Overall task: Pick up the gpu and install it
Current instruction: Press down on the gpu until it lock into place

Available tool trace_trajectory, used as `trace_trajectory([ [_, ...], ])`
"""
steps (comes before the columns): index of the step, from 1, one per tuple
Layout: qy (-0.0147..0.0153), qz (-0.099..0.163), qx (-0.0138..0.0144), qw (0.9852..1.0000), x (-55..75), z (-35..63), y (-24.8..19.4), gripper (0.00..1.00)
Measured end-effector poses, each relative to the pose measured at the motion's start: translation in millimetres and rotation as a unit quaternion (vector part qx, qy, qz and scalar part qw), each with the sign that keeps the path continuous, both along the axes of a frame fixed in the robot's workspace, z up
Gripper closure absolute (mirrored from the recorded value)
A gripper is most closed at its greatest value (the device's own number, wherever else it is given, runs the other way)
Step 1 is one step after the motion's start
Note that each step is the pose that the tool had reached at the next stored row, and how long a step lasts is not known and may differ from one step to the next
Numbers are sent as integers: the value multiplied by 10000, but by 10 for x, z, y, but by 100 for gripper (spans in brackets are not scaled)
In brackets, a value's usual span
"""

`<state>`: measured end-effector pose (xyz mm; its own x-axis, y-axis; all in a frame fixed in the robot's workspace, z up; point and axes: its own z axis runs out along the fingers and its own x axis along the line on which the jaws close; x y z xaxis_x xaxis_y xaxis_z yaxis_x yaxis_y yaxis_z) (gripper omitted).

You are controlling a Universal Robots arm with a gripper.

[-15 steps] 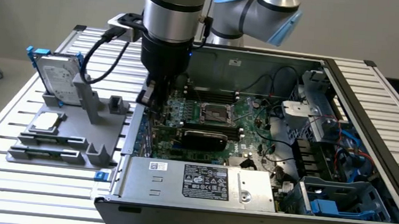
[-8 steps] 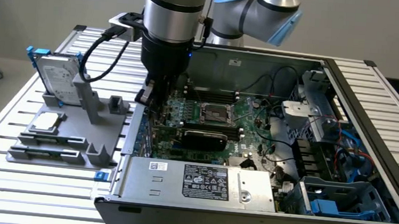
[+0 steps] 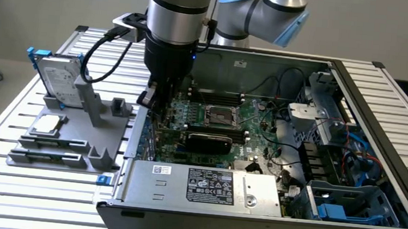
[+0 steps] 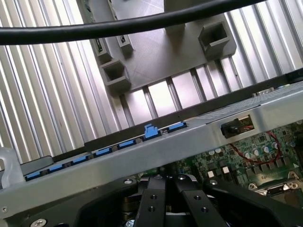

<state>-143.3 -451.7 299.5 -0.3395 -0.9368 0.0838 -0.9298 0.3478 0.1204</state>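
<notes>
The end effector is lowered inside the open computer case, near the case wall on the exterior view's left, with its black fingers pressed together. The gpu sits on the green motherboard inside the case, just beside the end effector on the exterior view's right and slightly nearer the camera. Whether the fingers touch the card cannot be told from these views.

The gpu stands on edge, its black shroud facing the front of the exterior view. Its long axis runs across the case, from the wall by the end effector toward the middle of the board, roughly parallel to the silver power supply in front of it.

Outside the case, a grey holder stands on the slatted desk, carrying a hard drive upright and a small silver chip.
</notes>
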Motion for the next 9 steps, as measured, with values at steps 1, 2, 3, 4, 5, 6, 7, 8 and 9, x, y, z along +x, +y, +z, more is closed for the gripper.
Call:
trace_trajectory([
  [1,0,-21,-3,10000,0,-2,0,89],
  [2,0,-41,-5,10000,0,-5,0,89],
  [3,0,-62,-7,10000,0,-8,0,89],
  [4,0,-82,-11,10000,0,-11,0,89],
  [5,0,-101,-14,9999,0,-14,0,89],
  [6,0,-121,-17,9999,0,-16,0,89],
  [7,0,-139,-20,9999,0,-20,0,89],
  [8,1,-157,-24,9999,0,-23,0,89],
  [9,0,-174,-26,9998,0,-24,0,89],
])
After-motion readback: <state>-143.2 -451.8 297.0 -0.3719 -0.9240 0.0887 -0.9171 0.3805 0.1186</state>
